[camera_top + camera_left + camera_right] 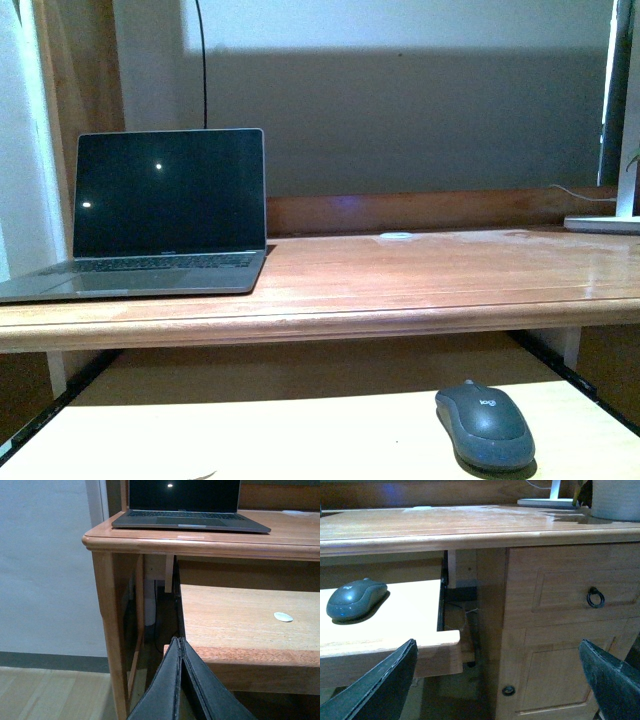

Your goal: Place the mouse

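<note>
Front view: the mouse (485, 425) lies flat on the pull-out surface (300, 440), towards its right side and near the front edge. Its logo end points away from the camera. A laptop (160, 215) stands open with a dark screen on the left of the upper surface (420, 275). Neither arm is in view.

Left wrist view: the left hand (179, 647) hangs off the left front corner of the pull-out surface, below the laptop. Its fingers (165, 690) lie together. Nothing seems to be held, though only their outer faces show. The mouse is not in this view.

Right wrist view: the right hand (497, 680) sits low in front of the desk with its fingers (385, 690) wide apart and empty. The mouse rests on the pull-out surface, well apart from the hand, and nothing touches it. A drawer (570, 592) with a ring pull is beside the gap.

Handling, as I judge it: the mouse is light, with a stiff plastic shell. The domed top looks smooth and likely to slip. Best hold is across the two long flanks at mid-body, low on the sides, clear of the wheel and buttons. A moderate squeeze should be enough. The right hand is the nearer one.
</note>
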`<move>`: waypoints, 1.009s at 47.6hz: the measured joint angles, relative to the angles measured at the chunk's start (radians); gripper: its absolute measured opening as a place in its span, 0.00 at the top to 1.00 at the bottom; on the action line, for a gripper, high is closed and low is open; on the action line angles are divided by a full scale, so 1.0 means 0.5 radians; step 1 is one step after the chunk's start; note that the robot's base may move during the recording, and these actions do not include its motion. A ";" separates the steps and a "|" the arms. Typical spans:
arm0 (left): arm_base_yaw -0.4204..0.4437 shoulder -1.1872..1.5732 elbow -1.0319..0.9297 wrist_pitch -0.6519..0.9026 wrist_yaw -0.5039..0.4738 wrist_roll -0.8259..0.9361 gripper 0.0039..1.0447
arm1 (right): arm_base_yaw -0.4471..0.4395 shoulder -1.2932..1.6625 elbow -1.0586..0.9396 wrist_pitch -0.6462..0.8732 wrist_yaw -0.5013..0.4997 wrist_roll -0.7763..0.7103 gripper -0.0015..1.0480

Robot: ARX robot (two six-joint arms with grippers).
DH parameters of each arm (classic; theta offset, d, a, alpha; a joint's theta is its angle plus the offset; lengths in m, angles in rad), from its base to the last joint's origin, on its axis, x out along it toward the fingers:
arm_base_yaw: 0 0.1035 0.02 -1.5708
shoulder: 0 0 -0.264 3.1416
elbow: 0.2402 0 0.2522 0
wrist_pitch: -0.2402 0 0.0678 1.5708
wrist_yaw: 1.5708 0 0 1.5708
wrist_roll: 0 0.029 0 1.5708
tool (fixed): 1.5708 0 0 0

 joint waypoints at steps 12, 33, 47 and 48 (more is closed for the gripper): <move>0.002 -0.067 -0.077 0.005 0.000 0.001 0.98 | 0.000 0.000 0.000 0.000 0.000 0.000 0.07; 0.002 -0.068 -0.077 0.005 -0.002 0.001 0.71 | 0.089 0.166 0.079 -0.216 0.290 0.164 0.07; 0.002 -0.068 -0.077 0.005 0.002 0.001 0.23 | 0.383 0.915 0.359 0.433 0.505 0.291 0.07; 0.002 -0.068 -0.077 0.005 0.003 0.001 0.20 | 0.429 0.977 0.383 0.491 0.525 0.290 0.07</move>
